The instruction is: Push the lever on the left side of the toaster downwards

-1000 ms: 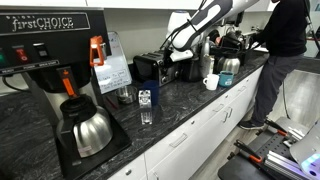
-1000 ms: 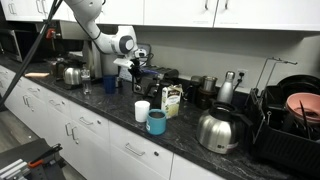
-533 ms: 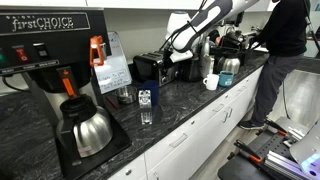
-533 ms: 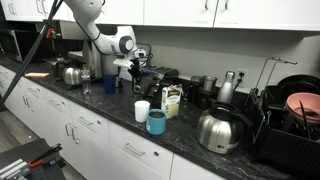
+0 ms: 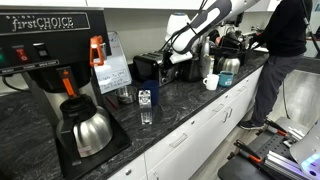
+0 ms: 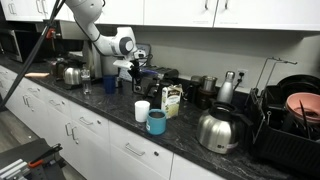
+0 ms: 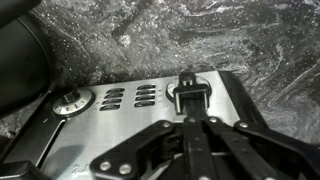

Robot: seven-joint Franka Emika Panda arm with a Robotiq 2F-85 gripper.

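Note:
The toaster [image 5: 152, 66] stands at the back of the dark counter; it also shows in the exterior view [image 6: 157, 78]. In the wrist view its brushed-steel face [image 7: 120, 125] shows a round dial [image 7: 70, 100], vent slots and a second round dial on the right. My gripper [image 7: 190, 116] is shut, its two fingers together, with the tips over the dial on the right of the toaster's face. In both exterior views the gripper [image 5: 178, 60] [image 6: 137, 70] is at the toaster's end. I cannot tell whether the tips touch the dial.
A black coffee brewer [image 5: 45, 50] with a steel carafe [image 5: 90, 130] stands near the camera. A glass [image 5: 146, 108] and a white mug [image 5: 211, 81] are on the counter. A person [image 5: 285, 50] stands beside it. A teal cup [image 6: 156, 122], another carafe [image 6: 218, 128] and a dish rack [image 6: 290, 125] show too.

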